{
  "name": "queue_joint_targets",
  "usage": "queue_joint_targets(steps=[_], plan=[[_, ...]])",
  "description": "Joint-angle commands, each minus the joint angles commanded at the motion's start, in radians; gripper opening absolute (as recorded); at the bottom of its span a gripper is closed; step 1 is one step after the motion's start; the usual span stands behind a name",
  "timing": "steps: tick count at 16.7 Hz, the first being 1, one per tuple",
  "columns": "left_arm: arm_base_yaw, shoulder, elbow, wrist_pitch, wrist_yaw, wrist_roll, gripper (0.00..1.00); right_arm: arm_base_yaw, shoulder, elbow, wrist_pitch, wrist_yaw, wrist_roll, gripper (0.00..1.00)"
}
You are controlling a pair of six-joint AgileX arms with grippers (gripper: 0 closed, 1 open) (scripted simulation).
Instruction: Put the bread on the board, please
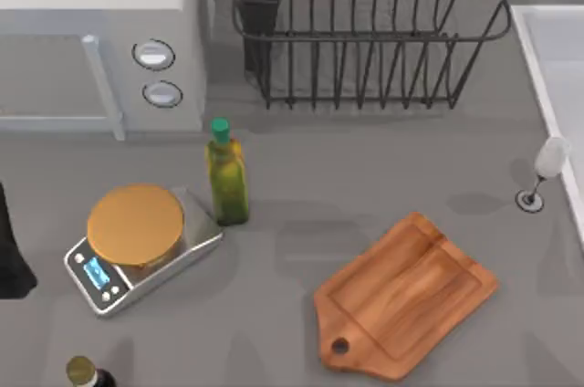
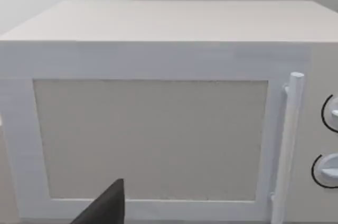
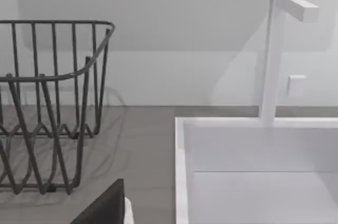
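Observation:
The board (image 1: pixel 406 300) is reddish-brown wood with a grooved rim. It lies flat at the front right of the table, its short handle with a hole pointing to the front left, and nothing is on it. The bread is on the scale. My left arm (image 1: pixel 11 255) is a dark shape at the table's left edge, beside the scale. In the left wrist view, a dark part of my left gripper (image 2: pixel 105 209) faces the microwave door (image 2: pixel 150 139). A dark part of my right gripper (image 3: pixel 105 207) hangs between the dish rack (image 3: pixel 47 108) and the sink (image 3: pixel 259 171).
A white microwave (image 1: pixel 91 31) stands at the back left and a wire dish rack (image 1: pixel 365 31) at the back middle. A green oil bottle (image 1: pixel 226 177) stands beside a scale with the round tan bread on it. A wine glass (image 1: pixel 545 172) is near the sink (image 1: pixel 558 67). A bottle top (image 1: pixel 82 371) is at the front left.

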Motion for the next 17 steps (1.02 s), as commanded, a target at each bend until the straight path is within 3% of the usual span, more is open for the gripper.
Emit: queue_joint_targets(steps=[4, 8, 12, 17], plan=[[0.02, 0.03, 0.029, -0.021, 0.023, 0.03, 1.0, 0.0, 0.0, 0.0, 0.0, 0.0, 0.0, 1.0], [0.13, 0.214, 0.197, -0.139, 0.151, 0.212, 1.0, 0.0, 0.0, 0.0, 0.0, 0.0, 0.0, 1.0], [0.294, 0.547, 0.469, -0.334, 0.348, 0.544, 1.0, 0.0, 0.0, 0.0, 0.0, 0.0, 0.0, 1.0], [0.513, 1.089, 0.83, -0.633, 0.624, 1.089, 1.0, 0.0, 0.0, 0.0, 0.0, 0.0, 0.0, 1.0]])
